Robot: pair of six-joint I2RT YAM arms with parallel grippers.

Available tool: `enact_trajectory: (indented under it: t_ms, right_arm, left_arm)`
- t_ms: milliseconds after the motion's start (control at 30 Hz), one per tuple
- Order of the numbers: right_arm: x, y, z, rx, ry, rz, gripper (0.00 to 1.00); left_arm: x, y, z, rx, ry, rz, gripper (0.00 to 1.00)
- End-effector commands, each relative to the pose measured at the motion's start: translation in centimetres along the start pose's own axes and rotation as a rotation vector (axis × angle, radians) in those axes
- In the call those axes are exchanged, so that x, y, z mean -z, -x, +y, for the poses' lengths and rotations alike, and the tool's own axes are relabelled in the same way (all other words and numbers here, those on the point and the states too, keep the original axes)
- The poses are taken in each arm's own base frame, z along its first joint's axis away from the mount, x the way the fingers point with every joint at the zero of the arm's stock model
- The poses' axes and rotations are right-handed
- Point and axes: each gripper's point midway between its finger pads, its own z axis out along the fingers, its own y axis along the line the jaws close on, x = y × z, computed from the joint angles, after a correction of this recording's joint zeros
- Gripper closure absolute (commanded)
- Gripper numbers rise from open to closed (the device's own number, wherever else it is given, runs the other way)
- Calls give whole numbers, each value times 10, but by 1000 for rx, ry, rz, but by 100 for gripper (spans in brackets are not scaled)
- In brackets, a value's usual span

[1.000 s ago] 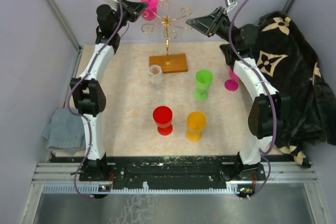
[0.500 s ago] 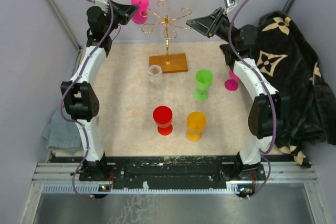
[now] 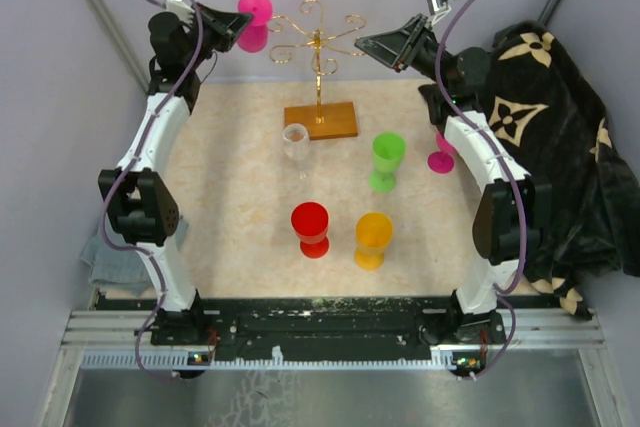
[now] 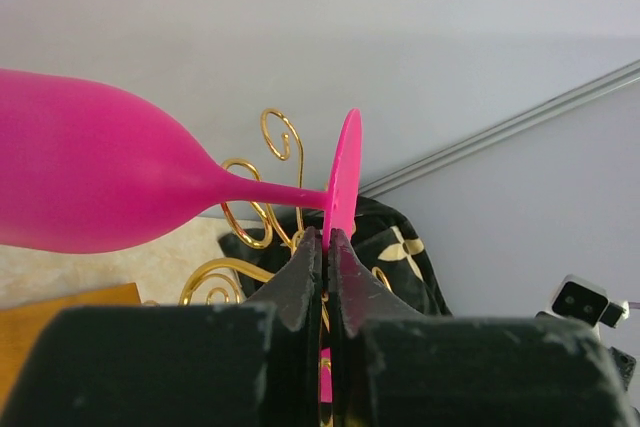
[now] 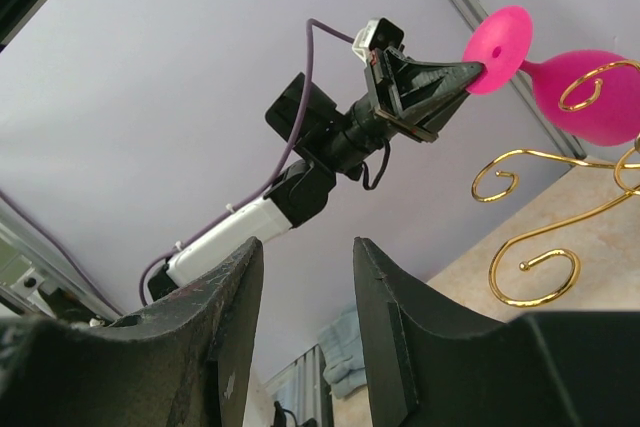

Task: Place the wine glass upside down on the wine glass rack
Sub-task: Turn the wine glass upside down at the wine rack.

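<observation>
My left gripper [image 3: 238,20] is shut on the rim of the foot of a pink wine glass [image 3: 254,12], held high at the back left. In the left wrist view the fingers [image 4: 300,277] pinch the foot [image 4: 343,177], and the bowl [image 4: 90,187] points left. The gold wire wine glass rack [image 3: 318,45] stands on its wooden base [image 3: 320,120], just right of the glass and apart from it. Its scrolls show in the left wrist view [image 4: 250,217] and right wrist view [image 5: 535,247]. My right gripper [image 3: 362,44] is open and empty, right of the rack, its jaws [image 5: 305,247] apart.
A clear glass [image 3: 295,140], green glass [image 3: 387,159], red glass [image 3: 310,227] and orange glass [image 3: 373,238] stand on the table. A magenta glass [image 3: 441,158] stands by the right arm. A black patterned cloth [image 3: 560,147] lies right, a grey towel [image 3: 120,247] left.
My left arm has swung left with the pink glass, carrying it away from the rack's left scroll. The right arm has not moved.
</observation>
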Motion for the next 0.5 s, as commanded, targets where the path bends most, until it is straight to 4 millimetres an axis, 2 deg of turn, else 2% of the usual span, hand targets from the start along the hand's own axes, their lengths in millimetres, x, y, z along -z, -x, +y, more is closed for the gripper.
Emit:
enact_trajectory:
  t_ms: [0, 300, 467]
  right_arm:
    - [-3, 8, 26, 71, 60, -21, 58]
    - [-2, 4, 29, 66, 65, -20, 58]
    - [-2, 2, 29, 62, 64, -19, 58]
  left_arm:
    - [15, 2, -20, -19, 0, 23, 100]
    - [30, -15, -2, 4, 75, 64, 100]
    - [25, -33, -7, 54, 16, 145, 100]
